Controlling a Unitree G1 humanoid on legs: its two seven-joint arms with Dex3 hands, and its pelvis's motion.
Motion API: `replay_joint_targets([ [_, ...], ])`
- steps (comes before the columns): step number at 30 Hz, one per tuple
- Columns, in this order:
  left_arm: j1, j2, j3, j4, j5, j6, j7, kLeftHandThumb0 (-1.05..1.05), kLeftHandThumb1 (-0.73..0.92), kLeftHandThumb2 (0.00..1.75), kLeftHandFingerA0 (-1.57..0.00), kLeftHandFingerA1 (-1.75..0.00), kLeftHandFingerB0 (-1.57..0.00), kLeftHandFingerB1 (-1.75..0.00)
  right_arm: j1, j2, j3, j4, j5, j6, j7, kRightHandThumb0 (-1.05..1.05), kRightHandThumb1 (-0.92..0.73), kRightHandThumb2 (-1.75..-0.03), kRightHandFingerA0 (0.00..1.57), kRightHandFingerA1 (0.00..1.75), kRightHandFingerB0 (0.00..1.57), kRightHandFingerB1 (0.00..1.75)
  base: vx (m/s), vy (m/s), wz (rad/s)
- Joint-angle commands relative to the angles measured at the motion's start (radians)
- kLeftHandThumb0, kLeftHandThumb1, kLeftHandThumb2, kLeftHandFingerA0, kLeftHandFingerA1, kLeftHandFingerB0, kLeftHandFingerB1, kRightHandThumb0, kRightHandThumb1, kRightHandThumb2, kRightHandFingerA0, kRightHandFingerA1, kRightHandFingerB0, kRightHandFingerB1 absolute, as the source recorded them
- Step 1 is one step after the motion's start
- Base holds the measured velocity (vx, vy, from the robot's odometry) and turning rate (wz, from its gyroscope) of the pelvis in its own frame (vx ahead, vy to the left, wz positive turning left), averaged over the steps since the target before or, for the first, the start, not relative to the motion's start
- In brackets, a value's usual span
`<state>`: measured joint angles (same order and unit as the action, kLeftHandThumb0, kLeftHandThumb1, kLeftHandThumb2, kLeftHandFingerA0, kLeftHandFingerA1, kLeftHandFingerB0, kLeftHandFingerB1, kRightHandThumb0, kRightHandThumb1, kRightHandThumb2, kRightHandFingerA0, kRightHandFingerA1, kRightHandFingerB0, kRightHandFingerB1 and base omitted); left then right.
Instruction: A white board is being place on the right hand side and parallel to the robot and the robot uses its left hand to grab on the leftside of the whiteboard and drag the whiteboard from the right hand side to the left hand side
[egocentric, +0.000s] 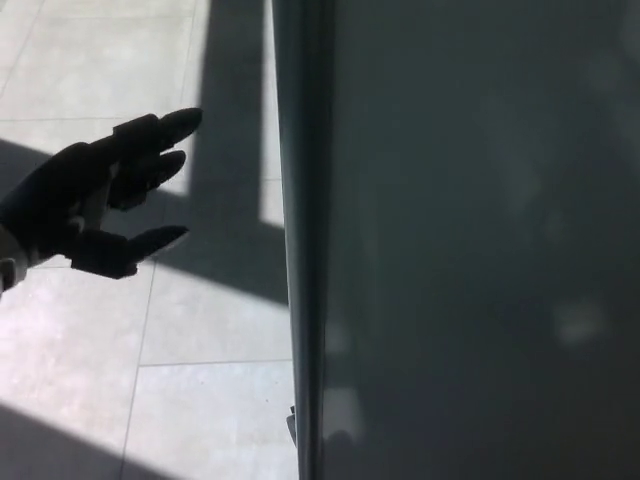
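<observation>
Head view: whiteboard (470, 240) fills the right; my left robot hand (95, 195) hangs left of its edge, fingers wide, empty. Closing early, I'd likely miss that thin edge.

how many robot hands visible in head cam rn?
1. The left hand is at picture left over the tiled floor, fingers apart, short of the whiteboard edge. The right hand is not in view.

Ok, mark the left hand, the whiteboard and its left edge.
left hand (75, 205), head view, on the palm.
whiteboard (480, 250), head view, on its face.
left edge (300, 250), head view, midway down the frame.
</observation>
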<state>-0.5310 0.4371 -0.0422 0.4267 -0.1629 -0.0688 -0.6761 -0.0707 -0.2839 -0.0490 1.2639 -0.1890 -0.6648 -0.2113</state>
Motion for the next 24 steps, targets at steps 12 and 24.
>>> replay_joint_targets([
  [12,-0.073,-0.093,-0.100,-0.002,0.079,0.114,0.032,-0.87,0.48,0.85,0.00,0.00,0.00,0.00,-0.011,-0.021,0.001,0.014,-0.004,-0.029,-0.017,-0.39,-0.62,-1.02,0.57,0.67,0.35,0.56,0.00,0.000,0.00],
  [24,-0.139,-0.188,-0.127,0.009,0.068,0.184,0.007,-0.84,0.45,0.84,0.00,0.00,0.00,0.00,-0.024,-0.017,0.004,0.011,-0.005,-0.028,-0.020,-0.45,-0.81,-0.64,0.61,0.50,0.46,0.46,0.00,0.000,0.00],
])
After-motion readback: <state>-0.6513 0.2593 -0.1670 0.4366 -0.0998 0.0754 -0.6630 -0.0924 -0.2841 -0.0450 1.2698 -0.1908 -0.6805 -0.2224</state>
